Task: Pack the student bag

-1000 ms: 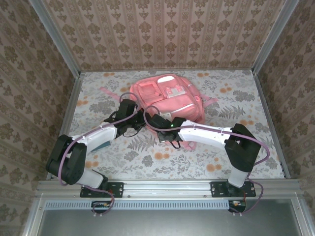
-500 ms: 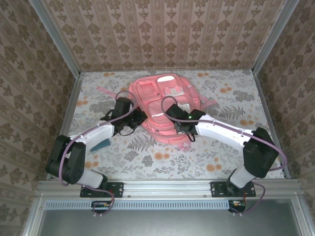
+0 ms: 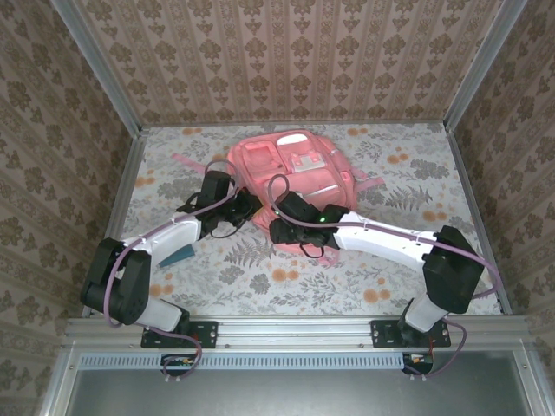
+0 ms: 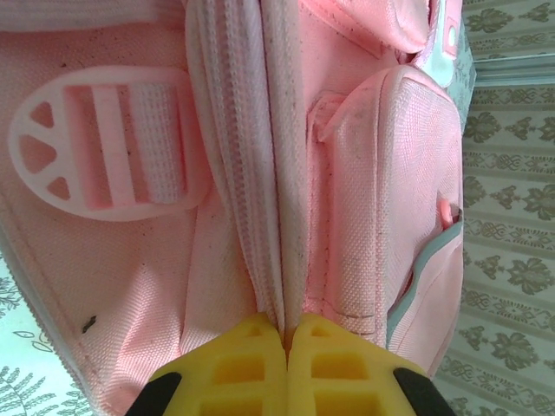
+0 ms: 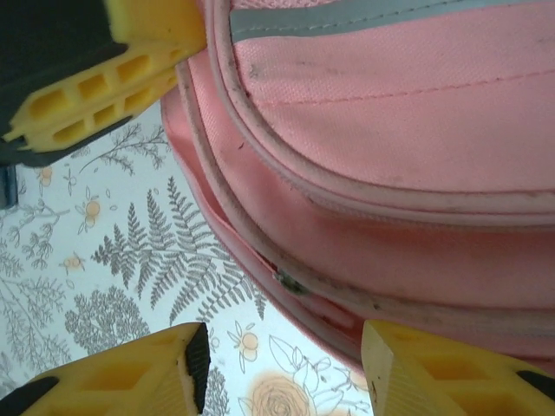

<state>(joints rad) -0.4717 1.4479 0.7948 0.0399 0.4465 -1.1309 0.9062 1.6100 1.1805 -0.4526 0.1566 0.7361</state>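
Swinging back from over the front pocket of the backpack, the right arm has brought its wrist to the bag's near edge, and the right claw, almost closed a second ago, now stands spread. One of its yellow fingers is over the tabletop, the other is just under the bag's rounded pink edge, and nothing is gripped between them. The left arm has hardly shifted in the last half second. The left claw is pressed together, pinching the zip seam that runs along the side of the backpack, beside a pink plastic strap buckle threaded with webbing. The backpack lies flat on the flower-patterned tabletop towards the far side, about midway across, front pockets facing up. Thin pink straps trail out to the left. A grey trim stripe crosses the pocket panel seen from the right wrist. The pale patches on the front are too small for any print to be read. A teal wedge-shaped thing lies on the tabletop just beside the left forearm, well apart from the bag.
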